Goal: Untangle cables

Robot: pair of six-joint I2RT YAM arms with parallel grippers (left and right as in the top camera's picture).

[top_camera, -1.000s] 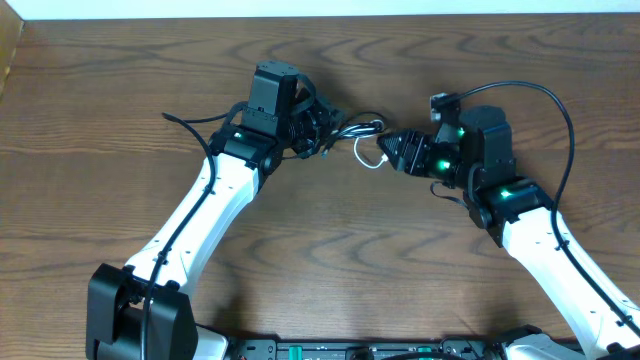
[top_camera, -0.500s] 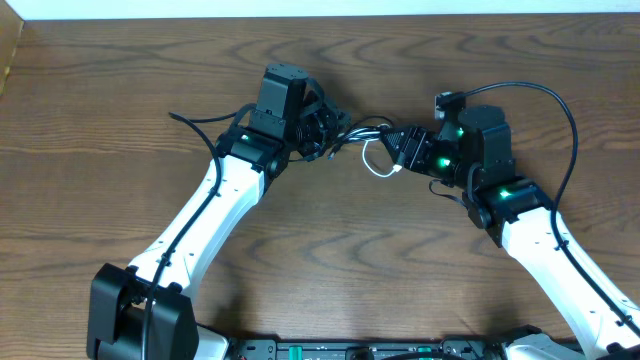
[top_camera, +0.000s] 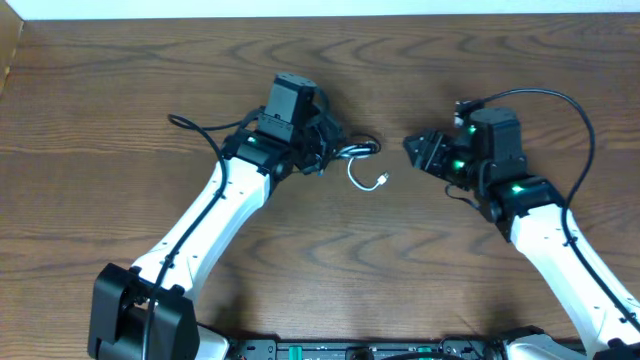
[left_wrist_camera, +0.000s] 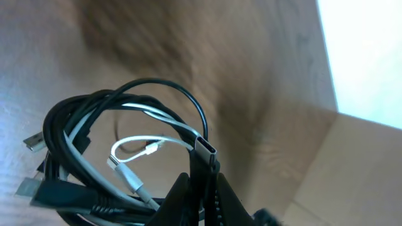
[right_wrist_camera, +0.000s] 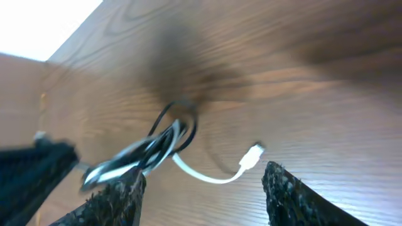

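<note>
- Upper middle of the overhead view: grips a tangled bundle of the thin black cord and the thin white cord in the left gripper, fingers pressed together on the strands.
- Low in the left wrist view, shows that same clamp, with the black cord looping up and round and its metal-tipped plug just above the fingers; seems to pin the knot in place so that a free end can be drawn out of it.
- Below and right of the bundle, lets one end of the white cord curve away to a small white plug hanging above the brown wood-grain table.
- Right of that plug, well apart from the bundle, poses the right gripper with its textured black fingers spread wide and nothing between them; aims it at the loose white end, while backing away from it.
- At the bundle itself, leaves both cords wound through each other; looks like untangling barely begun.
- As to containers: finds no tray, bin or box with anything in it, only cords in the left pincer, above bare wood.
</note>
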